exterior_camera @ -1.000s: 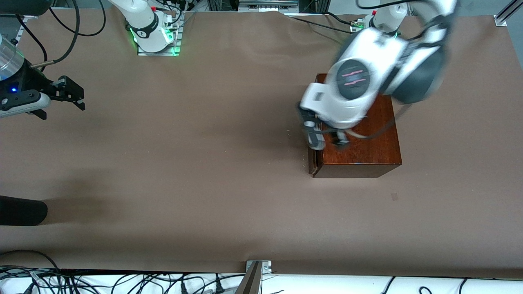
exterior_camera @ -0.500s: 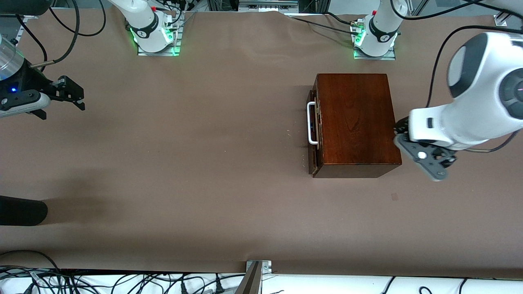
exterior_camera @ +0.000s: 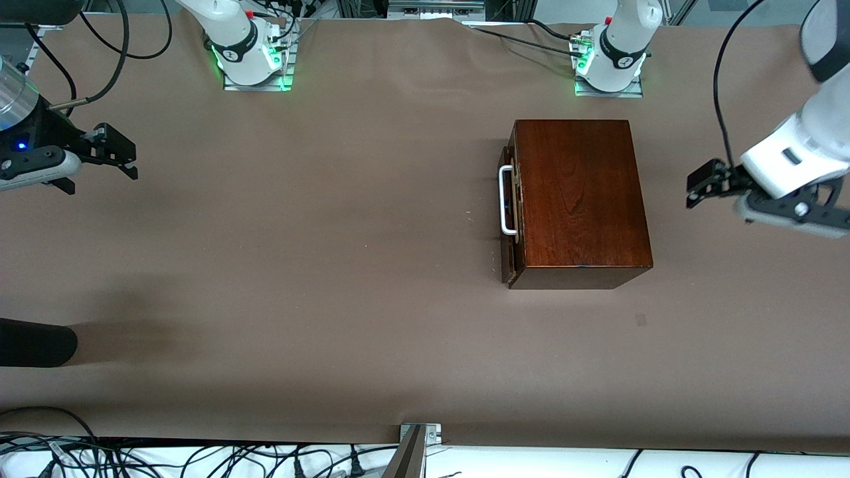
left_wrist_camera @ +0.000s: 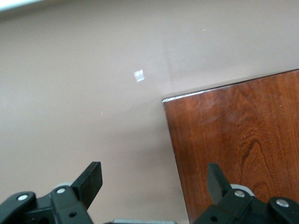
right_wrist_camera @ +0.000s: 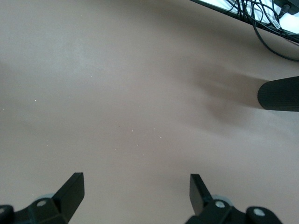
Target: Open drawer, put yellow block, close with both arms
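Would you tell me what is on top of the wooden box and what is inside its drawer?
Nothing rests on the wooden box; its glossy top is bare. The drawer is nearly shut, so its inside is hidden, and no yellow block shows anywhere.

Brown paper-covered table (exterior_camera: 332, 265); cables (exterior_camera: 199, 458) along white edge; dark cylinder (exterior_camera: 33, 342), possibly post.

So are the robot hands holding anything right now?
No, nothing. The left gripper is open over bare table beside the wooden box, and the right gripper is open too, waiting at its end.
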